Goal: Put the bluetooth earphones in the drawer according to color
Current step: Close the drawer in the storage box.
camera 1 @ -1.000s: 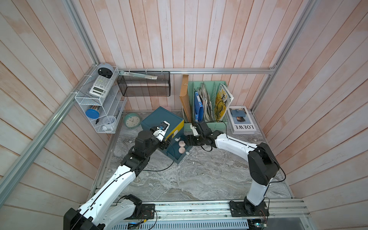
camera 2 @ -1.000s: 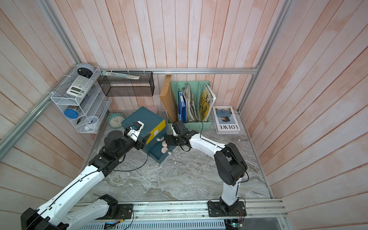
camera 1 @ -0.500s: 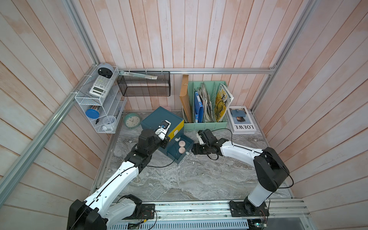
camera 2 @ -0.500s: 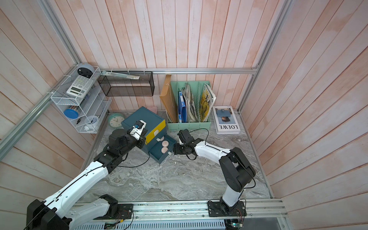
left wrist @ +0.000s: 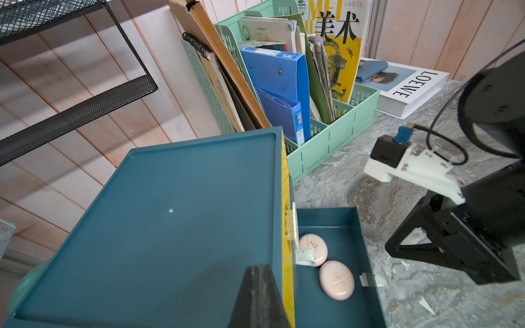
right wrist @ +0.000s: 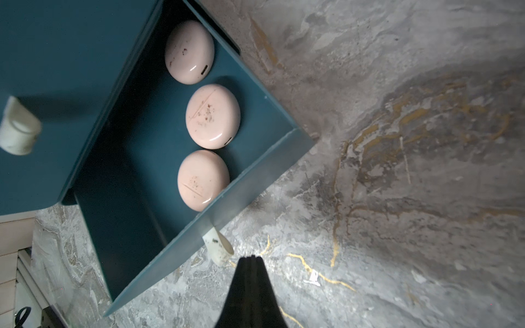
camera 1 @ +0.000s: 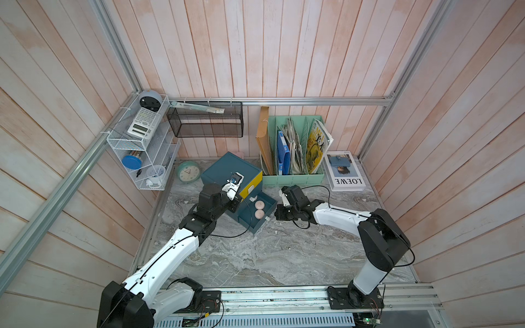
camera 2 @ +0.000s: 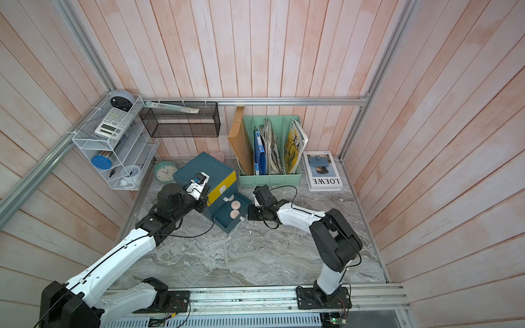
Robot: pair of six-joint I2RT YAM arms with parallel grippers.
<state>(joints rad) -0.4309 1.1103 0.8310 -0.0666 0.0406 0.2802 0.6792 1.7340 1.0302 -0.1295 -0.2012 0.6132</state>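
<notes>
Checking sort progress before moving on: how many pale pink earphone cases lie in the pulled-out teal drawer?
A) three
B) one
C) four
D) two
A: the right wrist view shows three pale pink cases lying in a row inside the pulled-out drawer, the one farthest in partly tucked under the chest.

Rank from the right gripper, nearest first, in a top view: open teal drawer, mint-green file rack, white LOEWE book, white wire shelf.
1. Open teal drawer, beside the shut right gripper.
2. Mint-green file rack, behind it.
3. White LOEWE book, back right.
4. White wire shelf, left wall.
</notes>
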